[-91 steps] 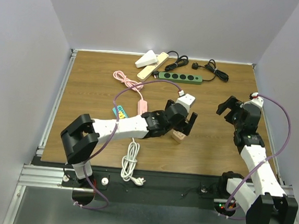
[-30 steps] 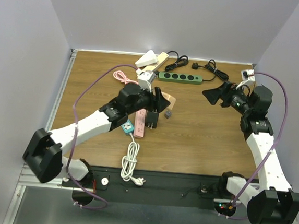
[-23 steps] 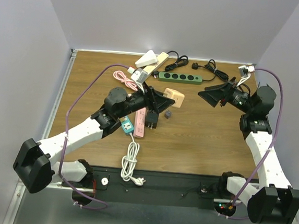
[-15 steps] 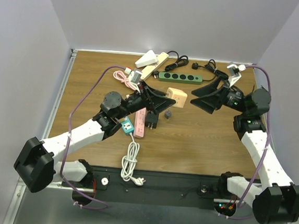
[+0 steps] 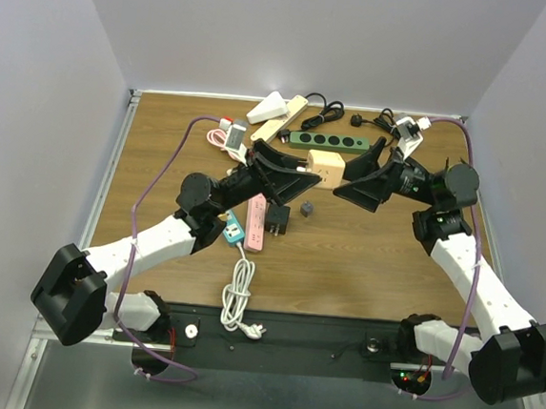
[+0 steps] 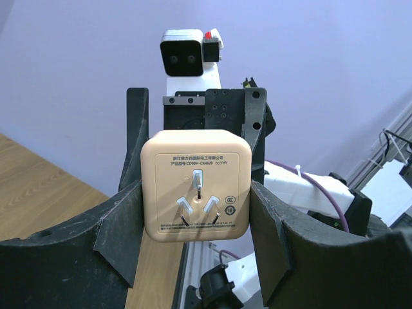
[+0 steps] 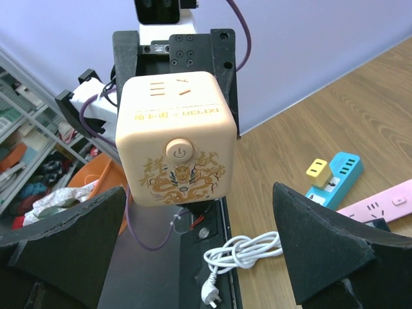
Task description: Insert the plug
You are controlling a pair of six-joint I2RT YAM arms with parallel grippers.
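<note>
The beige cube adapter (image 6: 196,168) is being clamped on two opposite sides by the left gripper (image 6: 196,215), its jaws being held partly apart by it. The three-pronged face is being shown only in the left wrist view, and the button-and-dragon face only in the right wrist view. Seen from above, the cube is being held over the table (image 5: 162,157), just at 9 o'clock of the right gripper (image 5: 355,182), which is being held wide open with nothing in its grasp.

Peach cube adapter (image 7: 175,138) bore a gold dragon print, one power strip (image 5: 257,213) was pink, another strip (image 5: 340,143) green, coiled cable (image 5: 238,292) white, table (image 5: 163,147) brown wood grain.
</note>
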